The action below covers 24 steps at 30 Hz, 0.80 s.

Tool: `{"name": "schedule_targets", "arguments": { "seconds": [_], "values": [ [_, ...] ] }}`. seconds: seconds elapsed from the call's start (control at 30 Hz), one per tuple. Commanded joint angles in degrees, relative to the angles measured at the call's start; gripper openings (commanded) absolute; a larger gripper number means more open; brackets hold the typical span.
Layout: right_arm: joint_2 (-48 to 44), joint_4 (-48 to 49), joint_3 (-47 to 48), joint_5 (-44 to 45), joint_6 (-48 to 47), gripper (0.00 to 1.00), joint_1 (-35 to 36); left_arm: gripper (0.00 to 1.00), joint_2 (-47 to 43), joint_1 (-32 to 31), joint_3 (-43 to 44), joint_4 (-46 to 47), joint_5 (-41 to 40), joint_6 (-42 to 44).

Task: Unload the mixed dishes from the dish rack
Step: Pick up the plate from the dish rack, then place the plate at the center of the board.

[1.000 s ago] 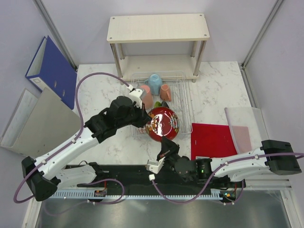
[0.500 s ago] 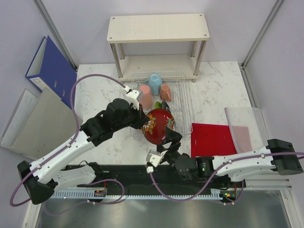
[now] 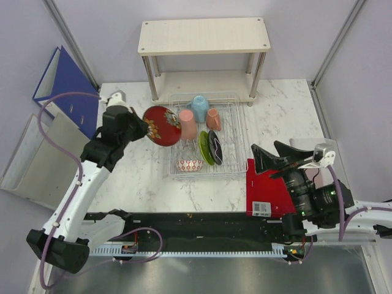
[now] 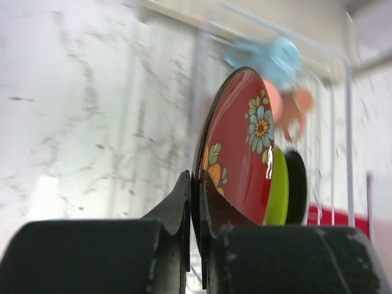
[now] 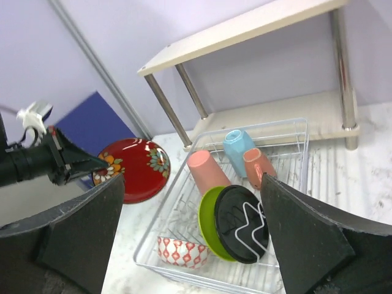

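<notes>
Inventory, as I see it:
- Red floral plate: high-gloss, lacquer-like face with bright glare streaks.
- My left fingers: matt black plastic.
- My right fingers: the same dull black plastic.
- Dish rack: thin silver metal wire, shiny.
- Lime-green plate and black plate: smooth and glossy.
- Tall pink cup, light blue cup and small terracotta mug: smooth, with a soft sheen.
- Small bowl: glazed-looking, patterned outside.
- Table: white marble-look top with grey veins, smooth.
- Shelf: pale matt wood boards on polished metal legs.
- Red mat: flat and matt.
</notes>
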Motion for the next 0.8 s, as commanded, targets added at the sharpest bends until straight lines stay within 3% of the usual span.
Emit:
{"name": "schedule_targets", "arguments": {
  "seconds": [0.0,0.13,0.33,0.77],
  "values": [
    [-3.4,-0.8,-4.8,4.5,7.3,0.98,0.0,0.02,-0.3,12.3,0.5,4.6,3.5,-9.9],
    [-3.0,-5.5,-5.6,3.9,10.3,0.98,-0.1,0.02,2.4,16.8,1.3,8.0,4.6,-12.2],
    [0.3,-6.5,-5.9,2.5,13.1,0.98,0.0,0.02,13.8,22.0,4.6,10.4,7.7,-14.4],
    [1.6,-7.6,-7.4,0.4,13.6,0.98,-0.3,0.02,34.5,28.7,11.9,12.6,3.6,-14.3]
  ]
}}
